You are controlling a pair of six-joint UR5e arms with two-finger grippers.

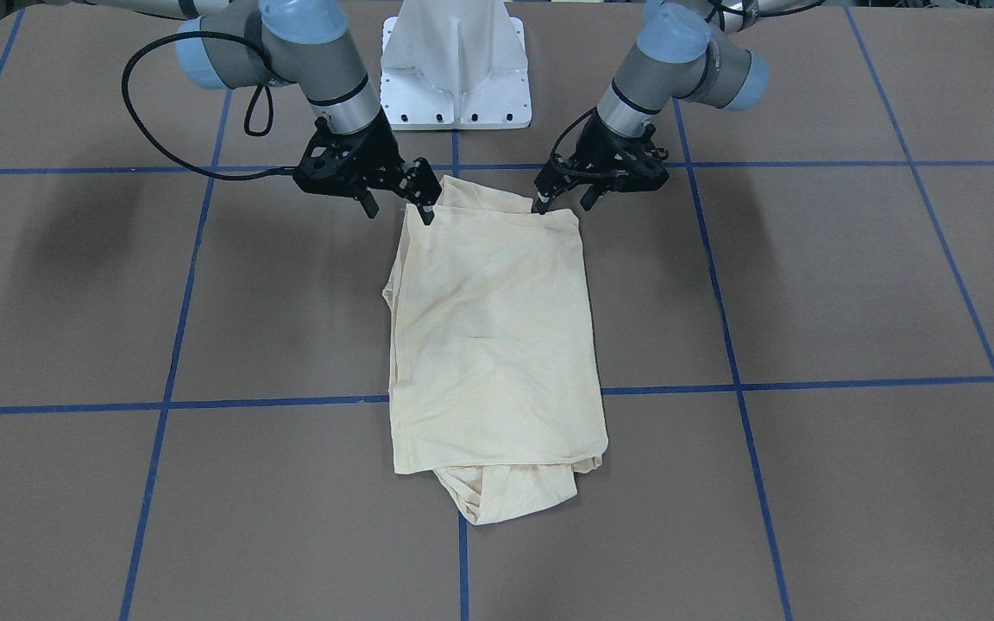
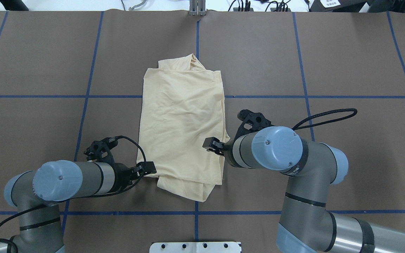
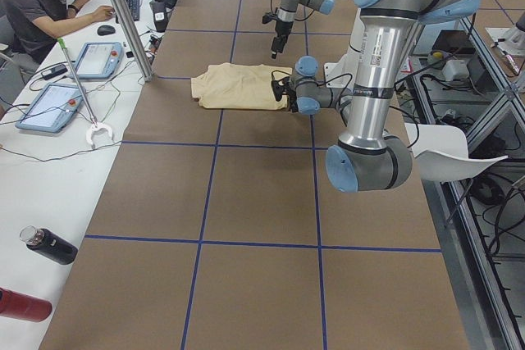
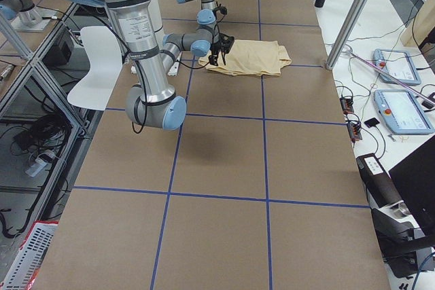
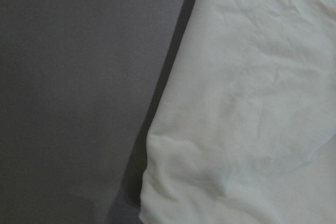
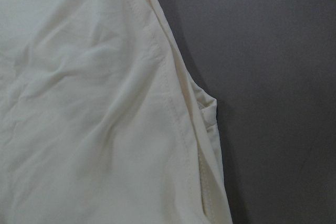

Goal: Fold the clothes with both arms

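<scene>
Cream T-shirt [image 1: 493, 336] is lying folded narrow, your left hand [image 1: 563, 204] and right hand [image 1: 397, 211] hovering open, halving fold remaining.

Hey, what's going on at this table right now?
A robot is folding a cream shirt, which lies folded into a long rectangle on the brown table. Its left pincer and right pincer are both open, each poised at a corner of the shirt's robot-side edge, gripping nothing yet.
</scene>
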